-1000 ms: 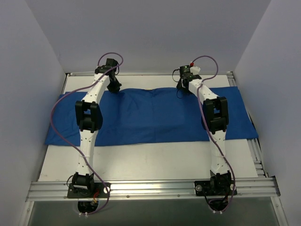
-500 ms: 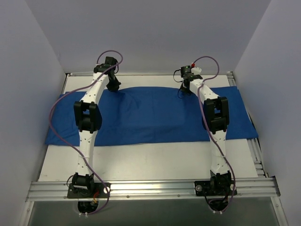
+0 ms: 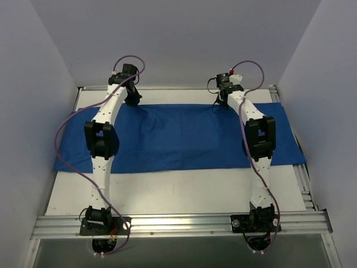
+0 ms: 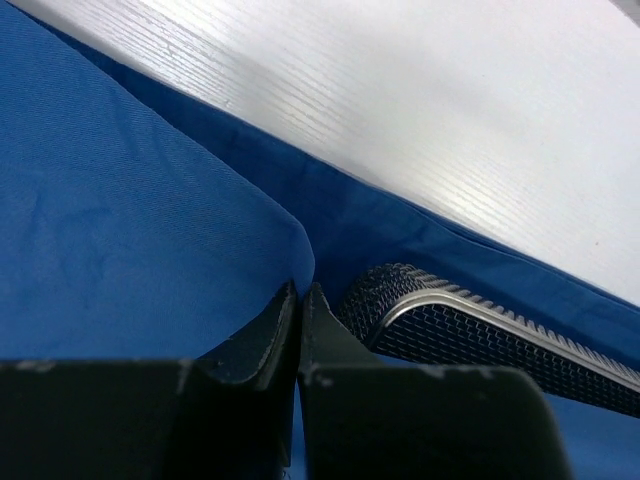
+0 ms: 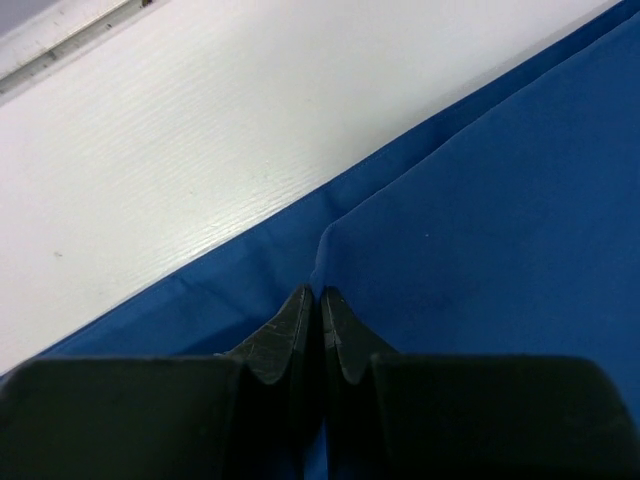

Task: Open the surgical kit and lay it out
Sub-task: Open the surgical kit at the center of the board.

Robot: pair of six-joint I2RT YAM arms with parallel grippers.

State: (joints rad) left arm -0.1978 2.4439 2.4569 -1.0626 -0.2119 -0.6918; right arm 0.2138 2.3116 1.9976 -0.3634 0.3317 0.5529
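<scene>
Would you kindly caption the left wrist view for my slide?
Left gripper shut on the blue cloth; mesh tray corner exposed alongside.

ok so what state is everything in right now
royal-blue cloth wrap, folded over, top layer's edge pinched
silver wire-mesh tray, mostly covered, one corner showing under the fold
left gripper, jaws shut on the wrap's fold
right gripper, jaws shut on the wrap's edge

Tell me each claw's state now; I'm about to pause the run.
Left claw: closed, pinching the blue cloth wrap's folded edge.
Right claw: closed, pinching the same wrap's edge.
</scene>
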